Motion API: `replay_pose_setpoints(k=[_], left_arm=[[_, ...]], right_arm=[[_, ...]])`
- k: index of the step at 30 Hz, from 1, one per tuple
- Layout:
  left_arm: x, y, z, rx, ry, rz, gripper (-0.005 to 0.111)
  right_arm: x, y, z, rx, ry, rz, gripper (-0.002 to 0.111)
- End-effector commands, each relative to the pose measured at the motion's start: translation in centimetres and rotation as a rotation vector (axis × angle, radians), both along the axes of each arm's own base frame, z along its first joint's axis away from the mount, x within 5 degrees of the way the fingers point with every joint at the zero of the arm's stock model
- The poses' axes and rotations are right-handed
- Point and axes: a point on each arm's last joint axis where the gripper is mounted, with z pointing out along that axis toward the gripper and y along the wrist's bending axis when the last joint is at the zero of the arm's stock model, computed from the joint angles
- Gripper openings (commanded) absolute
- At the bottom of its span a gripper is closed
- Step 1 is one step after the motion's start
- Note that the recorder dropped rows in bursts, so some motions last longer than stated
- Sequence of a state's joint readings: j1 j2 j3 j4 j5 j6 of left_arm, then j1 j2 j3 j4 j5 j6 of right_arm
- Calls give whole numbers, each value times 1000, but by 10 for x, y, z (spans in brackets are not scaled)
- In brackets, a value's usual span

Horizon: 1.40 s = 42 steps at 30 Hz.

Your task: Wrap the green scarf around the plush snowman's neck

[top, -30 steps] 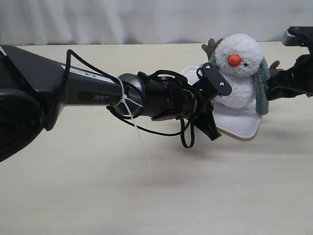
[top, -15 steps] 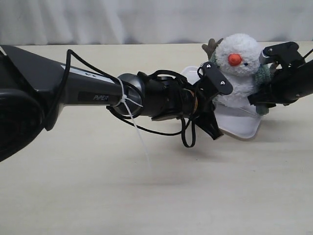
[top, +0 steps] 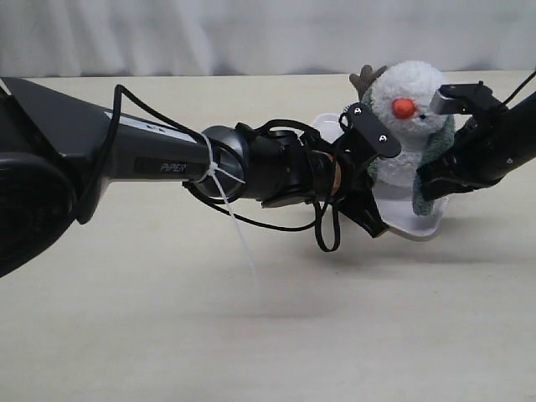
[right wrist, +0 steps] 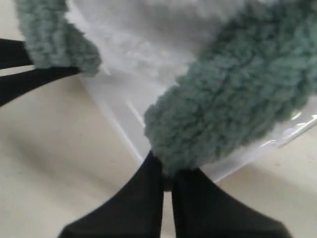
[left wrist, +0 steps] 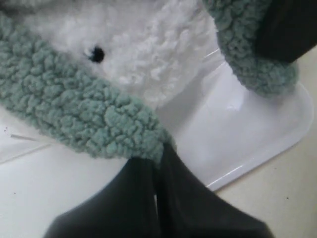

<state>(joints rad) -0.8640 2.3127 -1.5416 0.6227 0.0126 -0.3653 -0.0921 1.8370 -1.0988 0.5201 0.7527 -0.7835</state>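
Note:
The plush snowman (top: 408, 126) stands upright on a white tray (top: 419, 224), orange nose facing the camera. The green scarf (top: 429, 180) lies round its neck, one end hanging on each side of its body. My left gripper (top: 374, 219) is shut on the scarf's left end (left wrist: 84, 116) beside the snowman's white belly (left wrist: 143, 49). My right gripper (top: 431, 177) is shut on the other end (right wrist: 228, 114), in front of the snowman's right side. The far end (right wrist: 52, 37) and the left arm's dark fingers show in the right wrist view.
The tray's rim (left wrist: 257, 158) sits on a beige table (top: 251, 335). The long black left arm (top: 151, 159) with loose cables crosses the left half of the exterior view. A white curtain (top: 251, 33) backs the table.
The right gripper has come in from the right edge, and closed on its scarf end. The snowman has leaned slightly right. The left gripper has stayed in place.

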Motion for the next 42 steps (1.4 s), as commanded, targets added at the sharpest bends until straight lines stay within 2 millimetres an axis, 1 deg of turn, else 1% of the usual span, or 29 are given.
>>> replay_pose_setpoints(k=[1, 2, 4, 5, 9, 11, 13, 18, 20, 22, 23, 24, 26, 28, 30, 33, 35, 40, 42], left_arm=[[-4, -4, 6, -32, 8, 3, 0], [-4, -4, 6, -39, 17, 12, 0], [-6, -5, 6, -42, 20, 11, 0], [-8, -7, 6, -40, 18, 2, 0], [-18, -16, 7, -52, 5, -40, 0], [-19, -17, 7, -54, 5, -45, 0], [-20, -17, 6, -47, 8, -43, 0], [-19, -13, 1, 19, 7, -32, 0], [-19, -13, 1, 20, 6, -34, 0], [-19, -13, 1, 18, 5, -34, 0], [-19, -13, 1, 20, 6, -33, 2], [-19, -12, 1, 25, 7, -30, 6], [-19, -11, 0, 39, 11, -23, 16], [-18, -9, -1, 63, 17, -10, 29], [-18, -6, -1, 99, 25, 10, 40], [-17, 0, -3, 163, 39, 44, 53], [-17, 4, 0, 201, 42, 64, 57], [-18, 11, 16, 267, 29, 84, 58], [-19, 13, 28, 270, 28, 102, 58]], right_arm=[[-7, 10, 16, 112, 61, 3, 4], [-7, 10, 15, 121, 55, -7, 4], [-4, 11, 1, 149, 4, -72, 4], [-3, 13, -5, 176, -6, -76, 4], [-1, 15, -21, 203, 30, -65, 4], [0, 16, -25, 207, 41, -66, 4], [0, 16, -25, 209, 37, -64, 4], [6, 18, -16, 242, 26, -61, 5], [6, 18, -16, 242, 26, -61, 15], [6, 18, -16, 247, 33, -63, 27], [5, 18, -16, 252, 41, -70, 34], [5, 19, -16, 255, 52, -74, 41], [2, 19, -17, 254, 83, -78, 50], [0, 17, -18, 233, 133, -92, 54], [-5, 14, -18, 190, 192, -108, 54], [-10, 7, -11, 109, 243, -151, 55], [-15, 5, -2, 86, 254, -162, 55], [-26, 7, 27, 94, 229, -137, 54], [-31, 8, 42, 96, 201, -128, 54]])
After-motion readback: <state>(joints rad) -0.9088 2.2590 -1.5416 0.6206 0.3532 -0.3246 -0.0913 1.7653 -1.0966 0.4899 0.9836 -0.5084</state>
